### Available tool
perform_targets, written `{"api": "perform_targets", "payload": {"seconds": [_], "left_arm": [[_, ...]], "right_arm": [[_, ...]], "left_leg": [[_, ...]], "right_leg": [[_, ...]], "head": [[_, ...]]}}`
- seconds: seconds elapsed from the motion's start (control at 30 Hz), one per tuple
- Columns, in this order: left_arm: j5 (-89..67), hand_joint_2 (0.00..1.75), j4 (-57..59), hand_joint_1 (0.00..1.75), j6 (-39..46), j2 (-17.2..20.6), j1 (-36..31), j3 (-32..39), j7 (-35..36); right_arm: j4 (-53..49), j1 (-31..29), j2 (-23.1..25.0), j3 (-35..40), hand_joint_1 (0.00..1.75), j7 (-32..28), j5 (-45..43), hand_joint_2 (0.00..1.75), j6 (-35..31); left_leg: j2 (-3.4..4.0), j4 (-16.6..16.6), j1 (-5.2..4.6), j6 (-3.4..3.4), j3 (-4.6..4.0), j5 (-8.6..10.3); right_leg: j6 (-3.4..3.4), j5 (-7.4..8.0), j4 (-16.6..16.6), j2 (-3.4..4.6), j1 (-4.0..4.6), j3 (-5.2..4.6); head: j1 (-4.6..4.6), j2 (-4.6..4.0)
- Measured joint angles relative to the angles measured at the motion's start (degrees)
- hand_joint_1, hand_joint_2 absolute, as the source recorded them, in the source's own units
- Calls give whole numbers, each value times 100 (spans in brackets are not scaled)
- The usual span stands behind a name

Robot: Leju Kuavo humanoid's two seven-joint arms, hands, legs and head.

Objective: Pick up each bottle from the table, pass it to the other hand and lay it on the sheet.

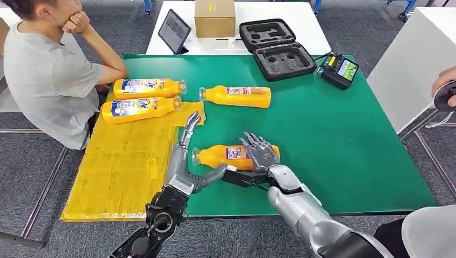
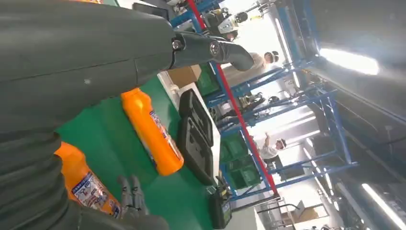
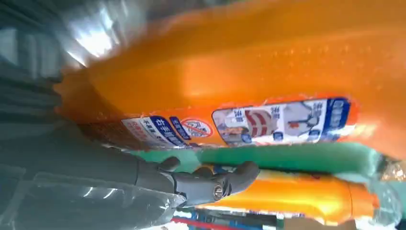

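Bottles, four of them, all orange and lying on their sides on the green tabletop [image 1: 344, 156]. The nearest bottle [image 1: 236, 156] lies near the front edge with its clear cap to the left, and the right hand [image 1: 261, 153] rests on top of its label end, fingers spread over the body; whether the fingers have closed round it cannot be told. In the right wrist view this bottle's label [image 3: 239, 122] shows very close. The left hand [image 1: 185, 156] is open just left of that bottle's cap, fingers stretched toward the far side, thumb pointing right toward the right hand, holding nothing.

A third bottle [image 1: 236, 97] lies farther back near the middle of the tabletop, cap to the left. Two more bottles lie on the far end of the yellow sheet [image 1: 121, 172], which covers the tabletop's left part: one far bottle [image 1: 148, 87] and one just nearer [image 1: 141, 108], side by side, caps to the right.

At the far right lie an open black foam case [image 1: 277, 48] and a handheld controller [image 1: 340, 70]. Beyond, on a white table, stand a tablet [image 1: 175, 30] and a cardboard box [image 1: 214, 18]. A person in a grey shirt [image 1: 45, 75] sits at the far left.
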Motion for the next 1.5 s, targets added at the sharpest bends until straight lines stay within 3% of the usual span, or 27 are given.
{"api": "perform_targets", "payload": {"seconds": [0.03, 0.07, 0.3, 0.6, 0.77, 1.03, 1.23, 1.5], "left_arm": [[0, 175, 11, 0, -7, -9, -18, 0, 0], [0, 175, 20, 0, -15, -11, -27, 0, 0], [-9, 175, 116, 0, -22, -42, -117, 0, 0], [15, 175, 271, 0, -29, -147, -246, -7, 0], [17, 175, 315, 0, -29, -184, -295, -15, 0], [170, 175, 202, 0, 336, -221, -282, 35, 0], [1326, 175, 68, 0, 231, -512, -129, 766, 0], [2037, 175, 748, 0, 164, -817, 15, 1562, 4]], "right_arm": [[0, -10, 0, 0, 171, 13, 0, 175, 44], [0, -16, 0, 2, 175, 28, -9, 175, 59], [7, -129, -11, -11, 175, 92, -175, 175, 582], [11, -254, -114, -525, 175, -709, -988, 175, 1332], [11, -242, -142, -732, 175, -861, -1115, 175, 1428], [11, -92, -166, -1488, 175, -2244, -2616, 175, 2494], [-140, 206, -48, -1873, 175, -2861, -3380, 175, 2429], [-1324, 1076, 162, -1856, 175, -2922, -4277, 175, 1804]], "left_leg": [[-1, 0, 0, 0, 2, 0], [-2, 0, 0, 0, 2, 0], [0, 1, 0, 2, 17, 2], [1, 0, 0, 1, 46, -2], [5, 0, 0, -5, 71, -9], [22, -1, 2, -11, 86, -15], [22, -2, 4, -11, 77, -14], [5, 0, 4, -12, 15, -9]], "right_leg": [[0, 0, 0, -1, 0, 3], [0, 0, 0, -1, 0, 4], [0, 1, -1, 0, -1, 15], [0, -1, -3, 1, 0, 42], [-1, -1, -3, 6, 0, 62], [-3, 1, -3, 32, 2, 76], [-3, 1, -3, 31, 4, 69], [-1, 0, 0, 18, 2, 17]], "head": [[0, 0], [0, 0], [0, 0], [0, 0], [0, 0], [0, 0], [0, 0], [0, 0]]}}
